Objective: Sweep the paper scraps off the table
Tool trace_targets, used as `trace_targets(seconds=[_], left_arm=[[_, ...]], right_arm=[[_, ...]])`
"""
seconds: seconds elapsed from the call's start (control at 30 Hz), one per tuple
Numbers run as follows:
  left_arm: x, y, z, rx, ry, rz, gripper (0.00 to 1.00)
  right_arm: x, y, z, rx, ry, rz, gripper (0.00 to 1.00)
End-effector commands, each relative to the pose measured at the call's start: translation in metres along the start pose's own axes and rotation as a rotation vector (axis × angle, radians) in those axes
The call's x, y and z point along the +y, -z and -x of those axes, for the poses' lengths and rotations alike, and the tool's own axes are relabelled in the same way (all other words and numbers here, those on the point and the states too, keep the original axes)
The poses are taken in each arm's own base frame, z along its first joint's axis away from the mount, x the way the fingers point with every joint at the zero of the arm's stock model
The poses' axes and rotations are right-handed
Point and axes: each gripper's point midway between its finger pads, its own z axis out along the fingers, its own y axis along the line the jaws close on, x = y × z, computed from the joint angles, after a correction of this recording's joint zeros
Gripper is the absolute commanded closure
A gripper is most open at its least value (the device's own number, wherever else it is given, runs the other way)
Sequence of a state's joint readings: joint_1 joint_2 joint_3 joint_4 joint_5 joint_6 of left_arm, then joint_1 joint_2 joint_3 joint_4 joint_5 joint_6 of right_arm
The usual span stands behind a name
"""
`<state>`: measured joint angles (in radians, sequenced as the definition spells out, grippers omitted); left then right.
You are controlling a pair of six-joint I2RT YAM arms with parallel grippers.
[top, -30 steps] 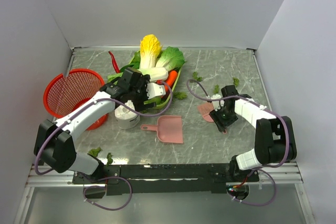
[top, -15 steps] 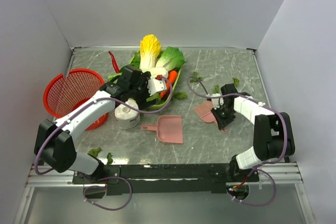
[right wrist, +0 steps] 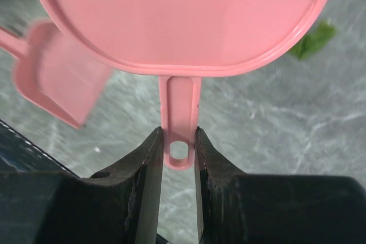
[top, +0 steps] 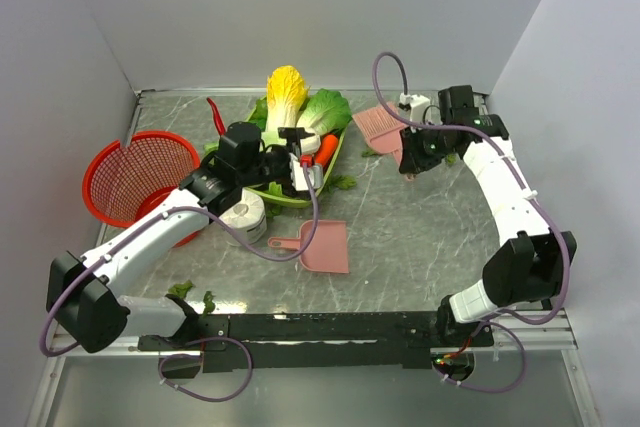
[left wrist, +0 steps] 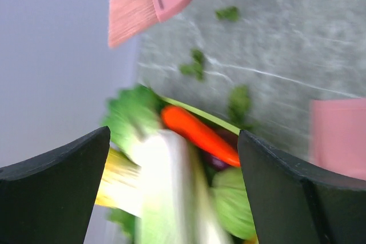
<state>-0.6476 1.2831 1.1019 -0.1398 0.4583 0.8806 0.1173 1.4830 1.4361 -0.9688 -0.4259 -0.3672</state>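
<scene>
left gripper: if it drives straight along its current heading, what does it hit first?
Likely the pink brush in the right gripper; it sits roughly ahead of the open left gripper.

Brush: smooth pink plastic is being displayed. Tabletop: veined grey stone look, faintly glossy. Basket: red plastic mesh.

The left arm reaches forward and rightward from its base, and its gripper points right with the fingers spread wide. The right arm stretches far forward along the right side, wrist bent to the left — its gripper pinched tight on the handle of a brush.
</scene>
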Motion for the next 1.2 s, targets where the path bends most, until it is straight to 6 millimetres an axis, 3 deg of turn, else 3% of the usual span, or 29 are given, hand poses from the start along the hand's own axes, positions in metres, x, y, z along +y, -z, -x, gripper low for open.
trace_targets(seconds=[0.0,0.2,0.4,0.5,0.6,0.8,0.9,0.93,1.0,1.03,1.07,1.1,1.17], left_arm=[[0.036,0.005,0.048,-0.17,-0.272,0.095,0.03],[0.037,0.005,0.057,-0.21,-0.499,0.104,0.03],[0.026,-0.002,0.042,-0.125,-0.655,-0.068,0.01],[0.025,-0.002,0.039,-0.111,-0.721,-0.089,0.07],[0.024,0.0,0.039,-0.107,-0.782,-0.068,0.18],[0.015,0.002,0.025,-0.044,-0.751,-0.137,0.42],[0.013,0.002,0.019,-0.023,-0.75,-0.145,0.62],[0.012,0.002,0.017,-0.017,-0.742,-0.145,0.74],[0.01,0.001,0.013,-0.006,-0.718,-0.148,0.83],[0.011,0.001,0.013,-0.005,-0.707,-0.138,0.96],[0.011,0.0,0.012,-0.003,-0.69,-0.134,0.99],[0.009,0.0,0.012,-0.006,-0.644,-0.129,0.99],[0.015,-0.002,0.015,-0.014,-0.586,-0.09,0.99]], right_arm=[[0.034,0.007,0.024,-0.033,-0.002,0.121,1.0],[0.074,-0.001,0.047,-0.044,0.093,0.234,1.0],[0.112,-0.002,0.057,-0.048,0.154,0.348,1.0],[0.132,-0.001,0.059,-0.046,0.183,0.412,1.0],[0.151,0.0,0.062,-0.048,0.2,0.47,1.0],[0.16,0.0,0.068,-0.052,0.214,0.492,1.0],[0.161,-0.001,0.069,-0.051,0.209,0.503,1.0],[0.161,-0.002,0.071,-0.054,0.21,0.504,1.0],[0.162,-0.001,0.073,-0.06,0.215,0.506,1.0],[0.162,0.0,0.073,-0.061,0.218,0.504,1.0],[0.161,0.001,0.074,-0.065,0.228,0.5,0.95],[0.159,0.004,0.078,-0.077,0.24,0.486,0.67],[0.153,0.014,0.083,-0.11,0.261,0.477,0.51]])
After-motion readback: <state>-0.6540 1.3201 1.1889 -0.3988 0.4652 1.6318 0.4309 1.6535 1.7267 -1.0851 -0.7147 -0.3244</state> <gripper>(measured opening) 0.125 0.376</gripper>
